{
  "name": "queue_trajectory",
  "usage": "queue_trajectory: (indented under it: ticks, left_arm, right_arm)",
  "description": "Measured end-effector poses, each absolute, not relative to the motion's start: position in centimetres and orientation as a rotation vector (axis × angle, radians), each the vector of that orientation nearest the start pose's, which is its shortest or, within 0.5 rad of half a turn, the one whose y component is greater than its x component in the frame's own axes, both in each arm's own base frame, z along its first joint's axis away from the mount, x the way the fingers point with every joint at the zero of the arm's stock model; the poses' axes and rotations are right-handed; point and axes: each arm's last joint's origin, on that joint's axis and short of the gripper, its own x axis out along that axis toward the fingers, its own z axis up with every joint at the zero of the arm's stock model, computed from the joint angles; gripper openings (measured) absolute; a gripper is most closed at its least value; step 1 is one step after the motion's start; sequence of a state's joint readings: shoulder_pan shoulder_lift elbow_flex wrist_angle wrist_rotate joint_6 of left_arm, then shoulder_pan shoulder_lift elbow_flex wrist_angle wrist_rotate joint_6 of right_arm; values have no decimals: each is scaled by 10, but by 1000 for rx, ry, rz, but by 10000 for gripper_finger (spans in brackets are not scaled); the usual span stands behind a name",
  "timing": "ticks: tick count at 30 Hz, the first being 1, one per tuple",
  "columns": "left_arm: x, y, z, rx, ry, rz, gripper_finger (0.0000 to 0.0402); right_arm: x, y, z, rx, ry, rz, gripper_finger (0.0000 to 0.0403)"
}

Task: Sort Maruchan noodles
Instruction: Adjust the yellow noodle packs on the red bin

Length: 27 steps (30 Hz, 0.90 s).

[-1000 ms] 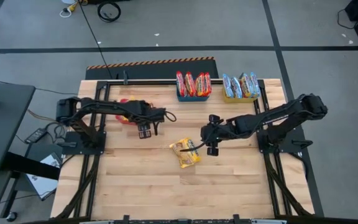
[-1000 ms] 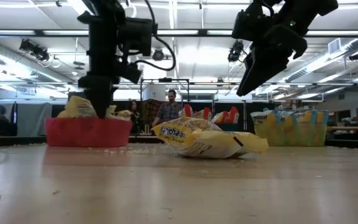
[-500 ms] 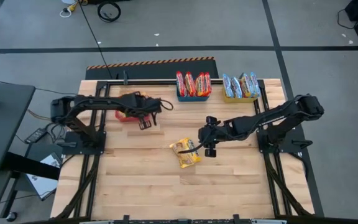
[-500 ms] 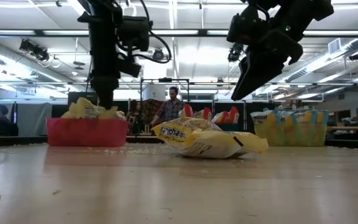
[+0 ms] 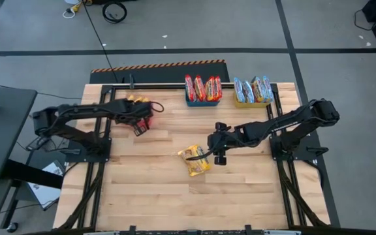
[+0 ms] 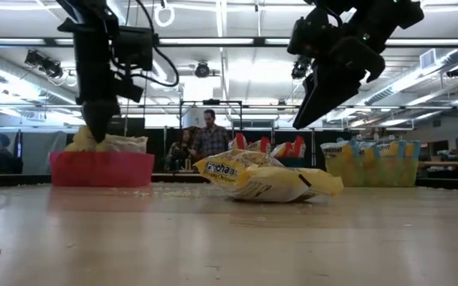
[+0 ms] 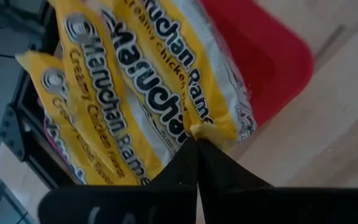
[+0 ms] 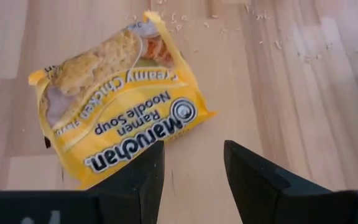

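Several yellow Maruchan packets (image 7: 135, 93) lie piled in a red bin (image 7: 260, 56) at the table's far left. My left gripper (image 7: 196, 142) stands shut over that bin (image 5: 145, 123), pointing steeply down, its tips at the pile (image 6: 106, 143). One more yellow packet (image 5: 196, 160) lies flat on the wood near the table's middle. My right gripper (image 8: 194, 168) hangs open well above it (image 6: 308, 111), just right of it, touching nothing. My left gripper's shut fingertips (image 7: 191, 152) meet the near corner (image 7: 213, 132) of the outermost yellow packet in the red bin, coming from above and slanting down. Whether a bit of that corner is pinched between them, I cannot tell. The packet rests in the bin.
At the far edge stand a blue bin (image 5: 203, 99) with red packets and a yellow bin (image 5: 253, 101) with pale blue packets. Crumbs lie scattered on the wood (image 8: 278, 37). People stand in the room beyond the table (image 6: 209, 139).
My left gripper has gone from the table beside the red bin toward the far left, over the bin, rolling as it went, and its fingers have come together. The red bin with its packets has slid a little toward the table's left.
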<state>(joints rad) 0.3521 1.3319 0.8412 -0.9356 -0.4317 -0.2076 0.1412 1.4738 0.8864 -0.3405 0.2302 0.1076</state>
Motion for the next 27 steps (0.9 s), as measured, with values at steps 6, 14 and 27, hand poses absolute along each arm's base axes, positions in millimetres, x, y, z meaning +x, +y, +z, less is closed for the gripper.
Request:
queue_trajectory:
  ticks: [6,14,27]
  left_arm:
    - [193,86,203,-83,1389,811,1]
    - [192,92,196,-129,1359,816,1]
    - [193,94,196,-135,1342,805,10]
  right_arm:
    - [289,36,183,-276,999,-55,181]
    - [289,47,134,-405,1168,88,228]
    - [285,88,131,-1031,1101,289,286]
